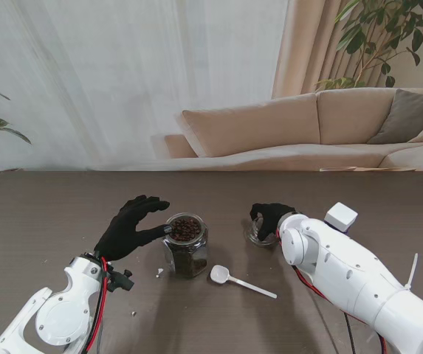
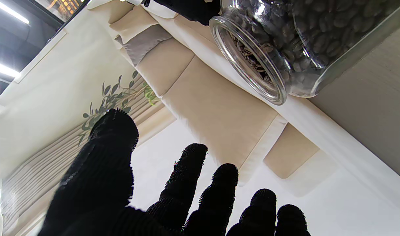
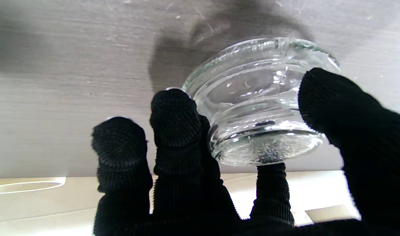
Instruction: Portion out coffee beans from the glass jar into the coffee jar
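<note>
right hand (image 3: 252, 183) fingers round glass lid (image 3: 262, 108), wrist view and stand view

Right hand (image 1: 270, 218) hides most of small glass lid (image 1: 258, 233); table specks (image 1: 159, 272) too small.

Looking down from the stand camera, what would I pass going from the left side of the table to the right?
Left hand → glass jar of coffee beans → white spoon → right hand closed around a small glass piece.
</note>
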